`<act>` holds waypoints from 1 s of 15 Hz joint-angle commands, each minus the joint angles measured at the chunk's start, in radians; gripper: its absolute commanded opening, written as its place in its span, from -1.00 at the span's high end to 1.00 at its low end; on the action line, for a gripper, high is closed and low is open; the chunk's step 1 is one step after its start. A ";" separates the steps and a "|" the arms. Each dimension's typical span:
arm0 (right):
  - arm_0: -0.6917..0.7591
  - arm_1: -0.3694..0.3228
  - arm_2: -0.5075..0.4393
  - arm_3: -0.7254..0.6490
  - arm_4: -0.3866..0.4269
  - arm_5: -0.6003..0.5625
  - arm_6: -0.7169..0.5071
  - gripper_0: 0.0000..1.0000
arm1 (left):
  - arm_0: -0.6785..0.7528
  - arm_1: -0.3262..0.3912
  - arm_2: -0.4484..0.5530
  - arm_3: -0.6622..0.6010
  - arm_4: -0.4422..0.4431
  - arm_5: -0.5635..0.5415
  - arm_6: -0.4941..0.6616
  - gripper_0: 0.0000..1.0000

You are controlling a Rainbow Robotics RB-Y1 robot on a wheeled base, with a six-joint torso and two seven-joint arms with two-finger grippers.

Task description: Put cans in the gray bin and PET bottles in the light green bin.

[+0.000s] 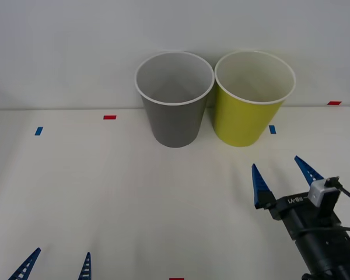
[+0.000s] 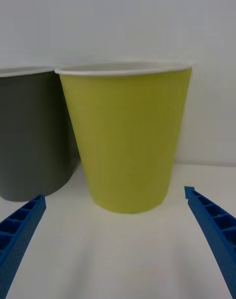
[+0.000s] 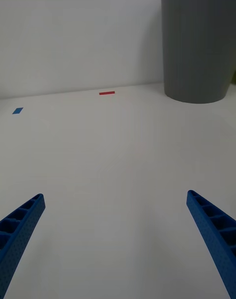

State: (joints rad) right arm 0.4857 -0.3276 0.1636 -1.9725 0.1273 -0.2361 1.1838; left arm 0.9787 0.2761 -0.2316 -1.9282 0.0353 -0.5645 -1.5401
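Observation:
The gray bin point(image 1: 174, 99) and the light green bin point(image 1: 251, 99) stand upright side by side at the back of the white table, both showing pale insides with nothing visible in them. My right gripper point(image 1: 282, 177) hovers open just in front of the light green bin point(image 2: 127, 137), with nothing between its blue fingers point(image 2: 19, 230). At the table's near left edge my left gripper point(image 1: 57, 261) is open, facing the gray bin point(image 3: 199, 43) from a distance. Cans and PET bottles are out of view.
Small red tape marks point(image 1: 109, 117) and blue tape marks point(image 1: 38, 130) lie on the table point(image 1: 134, 198). A white wall rises right behind the bins. Wide bare tabletop stretches between the grippers and the bins.

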 commanded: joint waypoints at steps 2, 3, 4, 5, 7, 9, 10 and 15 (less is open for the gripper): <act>0.126 -0.008 -0.010 0.001 -0.001 -0.083 0.016 -1.00 | 0.000 0.000 0.000 0.000 0.000 0.000 0.000 -1.00; 0.162 -0.028 -0.018 0.001 0.000 -0.111 0.023 -1.00 | 0.000 0.000 0.000 0.000 0.000 0.000 0.000 -1.00; 0.189 -0.042 -0.021 0.001 -0.001 -0.130 0.030 -1.00 | 0.000 0.000 0.000 0.000 0.000 0.000 0.000 -1.00; 0.217 -0.051 -0.022 0.003 -0.001 -0.157 0.040 -1.00 | 0.000 0.000 0.000 0.000 0.000 0.000 0.000 -1.00; 0.277 -0.057 -0.026 0.003 -0.009 -0.212 0.063 -1.00 | 0.000 0.000 0.000 0.000 0.000 0.000 0.000 -1.00; 0.327 -0.067 -0.026 0.003 -0.009 -0.247 0.085 -1.00 | 0.000 0.000 0.000 0.000 0.000 0.000 0.000 -1.00; 0.349 -0.071 -0.026 0.003 -0.009 -0.265 0.096 -1.00 | 0.000 0.000 0.000 0.000 0.000 0.000 0.000 -1.00; 0.433 -0.071 -0.021 0.003 -0.021 -0.302 0.175 -1.00 | 0.000 0.000 0.000 0.000 0.000 0.000 0.000 -1.00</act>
State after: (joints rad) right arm 0.9054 -0.3987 0.1411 -1.9697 0.1150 -0.5368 1.3511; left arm 0.9787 0.2761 -0.2316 -1.9282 0.0353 -0.5645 -1.5401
